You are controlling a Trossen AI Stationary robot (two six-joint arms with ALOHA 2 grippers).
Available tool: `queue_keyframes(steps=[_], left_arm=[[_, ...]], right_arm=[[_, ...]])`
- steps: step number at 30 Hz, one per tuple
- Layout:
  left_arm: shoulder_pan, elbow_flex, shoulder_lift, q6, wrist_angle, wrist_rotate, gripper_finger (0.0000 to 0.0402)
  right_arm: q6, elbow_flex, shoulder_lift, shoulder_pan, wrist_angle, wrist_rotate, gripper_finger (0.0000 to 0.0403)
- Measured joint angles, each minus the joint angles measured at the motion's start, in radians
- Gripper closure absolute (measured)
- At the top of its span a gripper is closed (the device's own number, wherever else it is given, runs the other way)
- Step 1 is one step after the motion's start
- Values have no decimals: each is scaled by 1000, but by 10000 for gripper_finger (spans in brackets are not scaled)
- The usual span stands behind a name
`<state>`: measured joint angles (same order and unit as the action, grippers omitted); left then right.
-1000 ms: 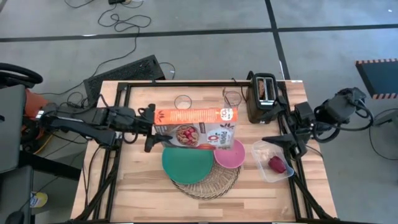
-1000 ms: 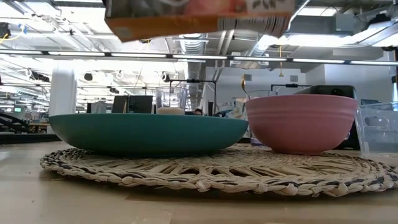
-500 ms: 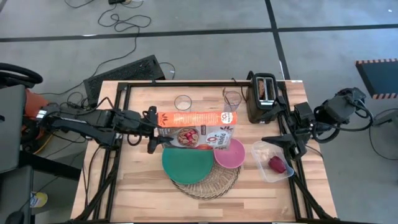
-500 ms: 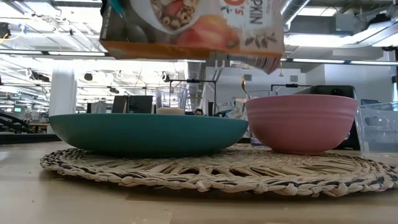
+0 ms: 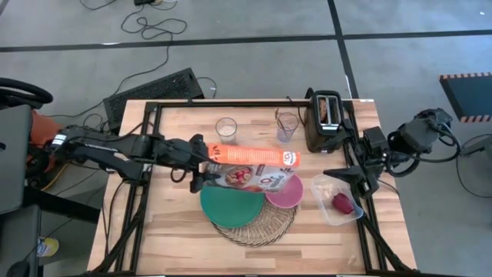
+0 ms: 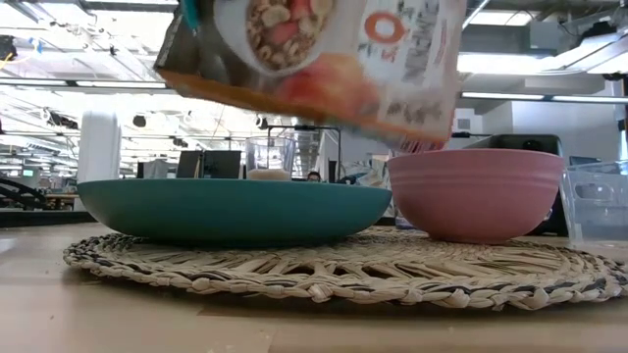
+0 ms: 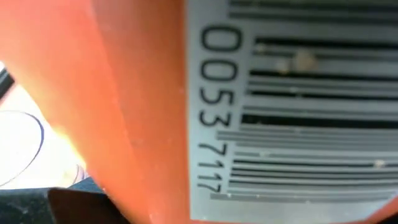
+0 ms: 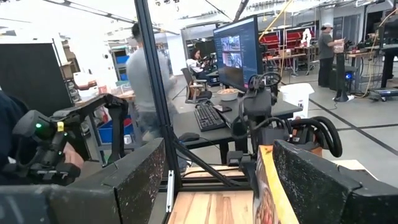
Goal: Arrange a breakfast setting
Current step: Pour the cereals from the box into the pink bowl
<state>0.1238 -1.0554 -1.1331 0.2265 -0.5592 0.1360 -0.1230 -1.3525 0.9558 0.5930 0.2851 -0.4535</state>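
Note:
My left gripper (image 5: pixel 198 163) is shut on the orange-white cereal box (image 5: pixel 254 165), which it holds in the air over the teal plate (image 5: pixel 231 206) and the pink bowl (image 5: pixel 284 192). Both dishes rest on the round woven mat (image 5: pixel 261 225). In the low view the box (image 6: pixel 314 59) hangs just above the bowl's rim (image 6: pixel 476 157). Two clear glasses (image 5: pixel 226 128) (image 5: pixel 286 123) stand behind. The red fruit (image 5: pixel 340 202) lies in the clear tub. My right gripper (image 8: pixel 217 186) is open and empty at the table's right, by the tub. My left gripper holds the cereal box by its left end (image 5: pixel 211 165), pinched between its two fingers, which slant down from the table's left. The barcode end (image 7: pixel 280 93) fills the wrist view and hides the fingers. The box is lifted clear, lying lengthwise left to right, its right end lower.
The black toaster (image 5: pixel 324 119) stands at the far right, something brown in its slot. The clear plastic tub (image 5: pixel 347 214) sits near the right edge. A black frame (image 5: pixel 146 192) runs around the table. People stand in the room beyond.
My left gripper has gone toward the table's right edge and down with the cereal box. The box's narrow orange side still faces up and its printed face faces the near edge. Its right end has dipped toward the pink bowl.

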Motion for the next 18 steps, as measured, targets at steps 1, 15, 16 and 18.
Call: queue_keyframes(steps=[1,15,16,18], left_arm=[[0,-13,-8,-1,-17,0,123],[0,-71,-32,16,-55,8,123],[0,-71,-33,16,-57,8,123],[0,-71,-33,16,-54,9,123]], right_arm=[[0,0,0,0,0,1,76],[0,0,0,0,26,4,76],[0,0,0,0,26,4,76],[0,0,0,0,29,5,76]])
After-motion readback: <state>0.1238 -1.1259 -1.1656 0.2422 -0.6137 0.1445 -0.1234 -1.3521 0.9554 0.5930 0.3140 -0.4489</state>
